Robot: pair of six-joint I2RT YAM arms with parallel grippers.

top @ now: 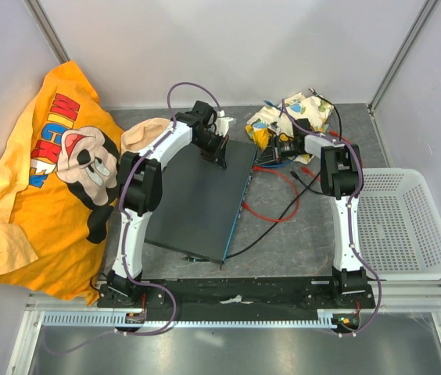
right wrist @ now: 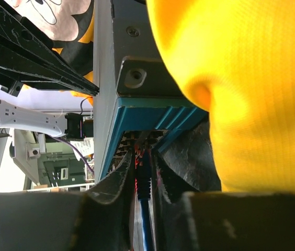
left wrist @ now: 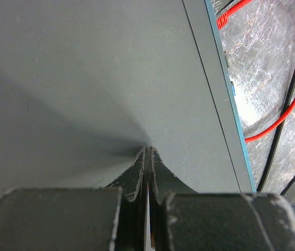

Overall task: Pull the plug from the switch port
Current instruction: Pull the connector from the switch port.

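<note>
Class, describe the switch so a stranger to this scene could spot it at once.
Look at the grey table, between the yellow shirt and the white basket. The switch is the flat dark slab there, alone in having a thin teal edge lined with sockets.

Grey table. Ctr: flat dark switch lying on it. Left: orange Mickey shirt, spread w/ folds. Right: white mesh basket. Ctr-right: red cable & black cable, looped beside switch's teal edge. Upper ctr: patterned cloth.
</note>
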